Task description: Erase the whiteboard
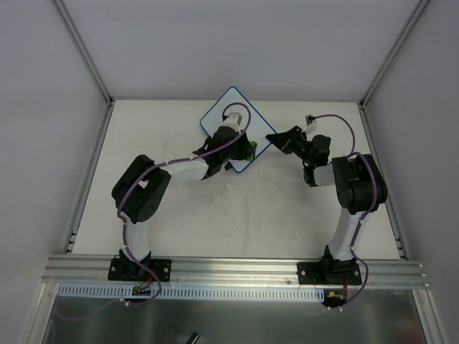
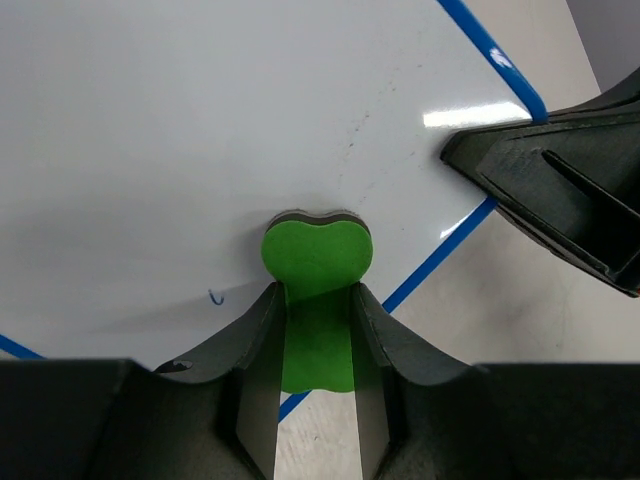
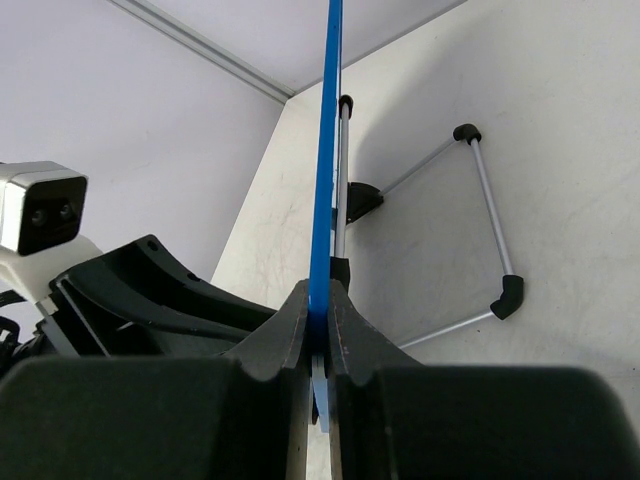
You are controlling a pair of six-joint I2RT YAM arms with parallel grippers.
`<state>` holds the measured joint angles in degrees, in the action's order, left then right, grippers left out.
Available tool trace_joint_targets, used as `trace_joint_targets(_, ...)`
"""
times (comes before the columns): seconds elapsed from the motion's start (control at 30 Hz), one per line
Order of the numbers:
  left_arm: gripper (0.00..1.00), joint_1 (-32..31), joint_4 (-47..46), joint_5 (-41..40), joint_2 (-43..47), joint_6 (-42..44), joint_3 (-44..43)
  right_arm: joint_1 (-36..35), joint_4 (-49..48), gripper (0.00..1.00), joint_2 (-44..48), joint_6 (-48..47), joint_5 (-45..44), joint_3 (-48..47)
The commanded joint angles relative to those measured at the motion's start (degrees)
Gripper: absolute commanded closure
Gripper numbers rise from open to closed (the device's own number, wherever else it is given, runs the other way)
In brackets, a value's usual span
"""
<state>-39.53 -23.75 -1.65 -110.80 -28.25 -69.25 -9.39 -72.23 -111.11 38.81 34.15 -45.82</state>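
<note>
Left wrist view: the left claw (image 2: 317,300) is clamped on a green eraser (image 2: 317,255). The eraser's heart-shaped end sticks out past the fingertips and presses against the whiteboard (image 2: 200,150). The board's white face fills the space ahead of this claw. A small blue mark (image 2: 215,297) sits just left of the eraser, and faint grey smudges (image 2: 352,135) lie further ahead. To the claw's right, the blue rim (image 2: 500,60) runs diagonally, with a black finger of the other arm touching it.

In the right wrist view, the right claw (image 3: 318,305) is closed tight on the board's edge, and the rim rises straight up from between its fingers. Right of this claw, a thin metal stand (image 3: 480,190) with black end caps shows behind the board, over the table (image 3: 560,120).

From above, the whiteboard sits between the two claws, turned corner-on like a diamond. The left claw is over its near right edge and the right claw pinches its right corner.
</note>
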Motion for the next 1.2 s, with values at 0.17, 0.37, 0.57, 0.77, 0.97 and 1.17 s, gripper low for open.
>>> trace_joint_targets(0.17, 1.0, 5.16, 9.77, 0.24, -1.61, -11.82, 5.7, -1.51, -8.63, 1.0, 0.1, 3.29, 4.7, -1.73)
trace_joint_targets(0.37, 1.0, 7.54, 10.21, -2.38, -1.52, -18.59, 8.08, -1.42, -9.07, 1.0, 0.1, 3.47, 4.78, -1.46)
trace_joint_targets(0.57, 1.0, 7.54, 11.71, -4.5, -1.52, -19.3, 7.82, -1.42, -9.16, 1.0, 0.02, 3.56, 4.78, -1.55)
trace_joint_targets(0.77, 1.0, 6.31, 9.43, -7.4, 2.6, -12.12, 7.91, -1.51, -9.25, 1.0, -0.16, 3.56, 4.78, -1.81)
trace_joint_targets(0.97, 1.0, 6.31, 8.89, -10.21, 9.02, -1.56, 4.13, -1.42, -9.16, 1.0, -0.16, 3.56, 4.7, -1.64)
trace_joint_targets(1.17, 1.0, 6.39, 10.47, -8.9, 12.54, -0.14, 2.19, -1.42, -9.16, 1.0, 0.28, 3.29, 4.52, -1.46)
